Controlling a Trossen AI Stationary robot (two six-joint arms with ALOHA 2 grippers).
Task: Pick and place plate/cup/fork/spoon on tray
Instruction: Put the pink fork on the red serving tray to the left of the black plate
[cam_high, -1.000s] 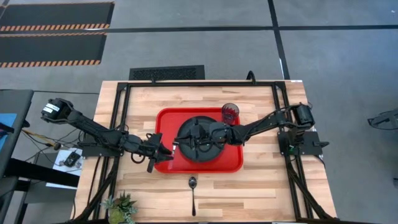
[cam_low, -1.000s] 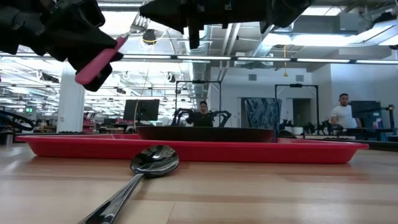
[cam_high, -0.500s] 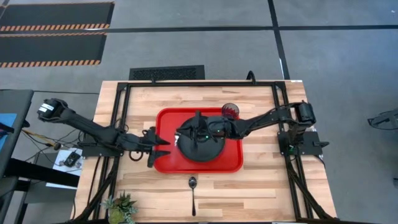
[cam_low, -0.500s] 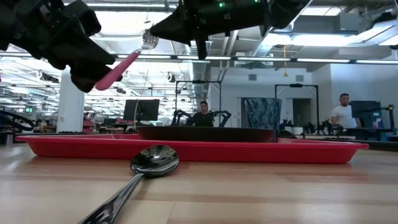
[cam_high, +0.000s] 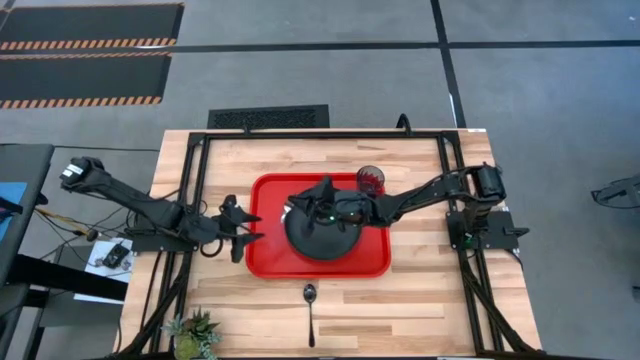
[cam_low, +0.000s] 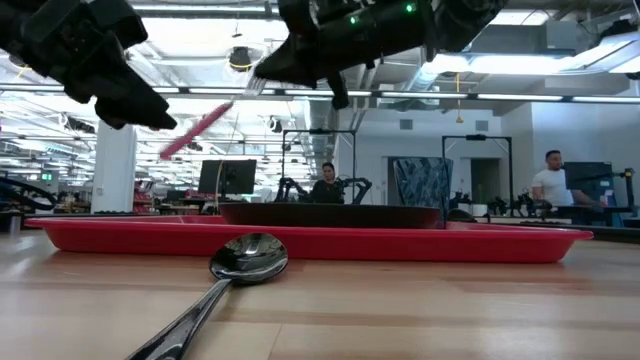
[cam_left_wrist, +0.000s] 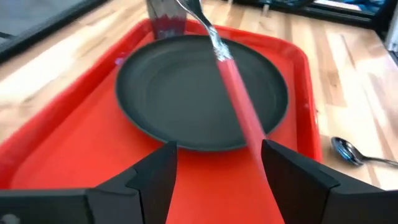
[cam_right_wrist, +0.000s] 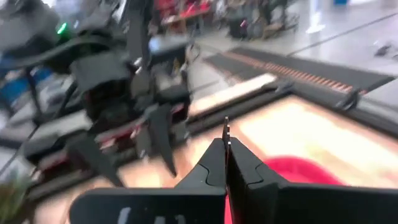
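Red plastic fills the middle of the high view: the tray (cam_high: 265, 260) lies in the centre of the wooden tabletop (cam_high: 420, 300), with the black plate (cam_high: 335, 240) set on it and the tinted cup (cam_high: 370, 180) standing in its far right corner, just beside the plate's rim. The dark spoon (cam_high: 310, 297) lies on the bare wood just off the tray's near edge. My left pincer (cam_high: 250, 228) hangs over the tray's left edge with its fingers spread. My right pincer (cam_high: 298, 208) reaches in from the right, over the plate's left side, and the two tips are near each other but apart.

From the low view, the fork (cam_low: 205, 122) hangs in the air well above the tray, tilted. Its tines are up at the right pincer and its pink handle slopes down toward the left one, which does not touch it.

Through the left wrist view, the pink handle runs between my two open fingers (cam_left_wrist: 152, 177) with a clear gap only on the left side. The plate and tray lie below it, and the spoon is off to the side on the wood.

Through the right wrist view, my fingers (cam_right_wrist: 211, 168) are pressed together on a thin metal edge. The right pincer is gripping the fork at its tine end.
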